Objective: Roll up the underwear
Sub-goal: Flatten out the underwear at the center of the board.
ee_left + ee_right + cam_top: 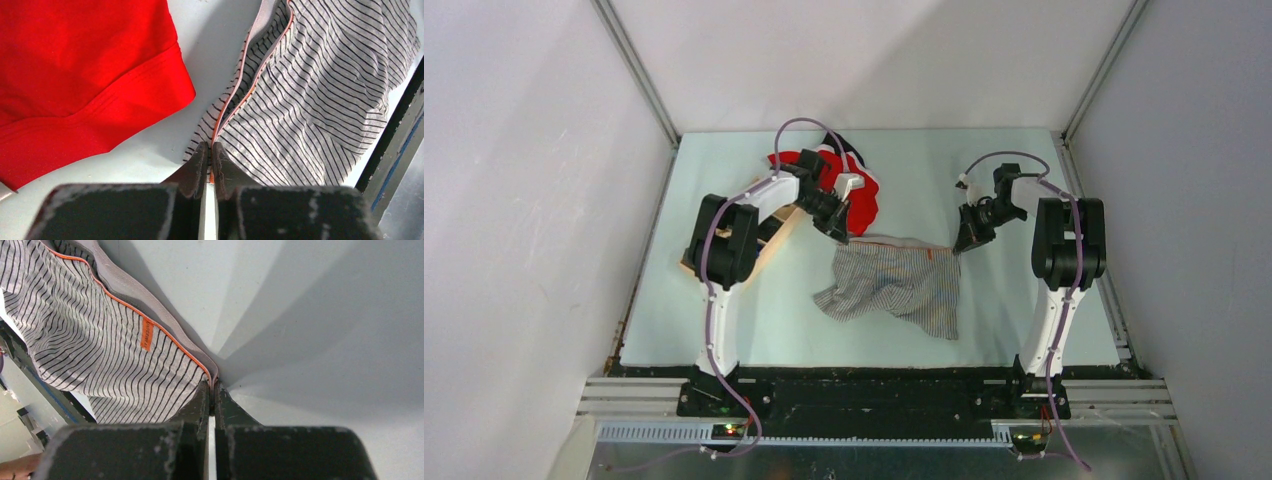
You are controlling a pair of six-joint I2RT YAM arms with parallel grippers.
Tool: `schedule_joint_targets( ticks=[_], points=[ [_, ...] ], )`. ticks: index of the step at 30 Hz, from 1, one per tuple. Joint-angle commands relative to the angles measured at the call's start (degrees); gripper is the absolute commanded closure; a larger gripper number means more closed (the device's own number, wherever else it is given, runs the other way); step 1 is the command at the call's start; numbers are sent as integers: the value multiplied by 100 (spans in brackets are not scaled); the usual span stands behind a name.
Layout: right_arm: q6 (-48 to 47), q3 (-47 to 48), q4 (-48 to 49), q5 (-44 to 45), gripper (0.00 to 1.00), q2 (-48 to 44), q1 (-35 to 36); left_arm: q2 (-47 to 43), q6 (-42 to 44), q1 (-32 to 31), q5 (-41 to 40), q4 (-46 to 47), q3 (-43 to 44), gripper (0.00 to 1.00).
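**A:** what are the arms actually holding here?

**B:** Both are clamped on the underwear [894,280]. The left gripper [210,150] has its jaws pressed together on one corner of the waistband [235,90]. The right gripper [214,387] is pinched shut on the other corner. The waistband runs diagonally inward from each set of fingers, pulled fairly taut between them. The striped body spreads off to the inner side, back toward the arm bases.

**A:** good spot to grab?

**B:** I'd say so. The fabric looks thin, light and floppy, so it'll sag and bunch anywhere else. The elastic band with the orange piping is the thickest part, though it'll probably stretch if they pull apart. The leg end is already rumpled. Can't really tell if the band is lifted or lying flat on the table [310,315].

**A:** room to move?

**B:** Left of the left fingers the red cloth [85,65] sits close, with a strip of bare table between it and the stripes. It could get dragged along. Ahead and right of the right fingers it's bare table. Past the striped fabric is the dark front rail [395,125], and farther out the side walls [524,200] box everything in.
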Motion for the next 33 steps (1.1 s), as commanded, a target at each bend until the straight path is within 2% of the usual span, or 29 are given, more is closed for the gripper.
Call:
schedule_joint_targets(
  ticks=[1, 3, 6, 10, 17, 22, 27, 33],
  points=[
    [-280, 301, -84, -143, 100, -149, 35, -266, 362, -6, 211, -217, 314, 97],
    [-355, 418, -236, -289, 100, -382, 34, -419, 632, -5, 238, -570, 432, 100],
    [-409, 408, -376, -484, 100, -1049, 109, -672, 1116, -10, 436, -1663, 629, 100],
    [-434, -122, -281, -560, 100, -2283, 211, -1674, 1653, -13, 570, -2442, 262, 100],
    [-259, -1147, -164, -800, 100, -4617, 348, -3332, 1486, -6, 404, -2579, -525, 100],
    [-4, -1880, -39, -525, 100, -6174, 889, -4110, 1518, -54, 320, -2811, -866, 100],
    [311, -2050, -521, -281, 100, -7191, 1553, -5113, 1312, -327, 214, -2835, -1387, 100],
    [842, -2070, -893, -134, 100, -8026, 1729, -5698, 1130, -472, 156, -2908, -1675, 100]
  ],
)
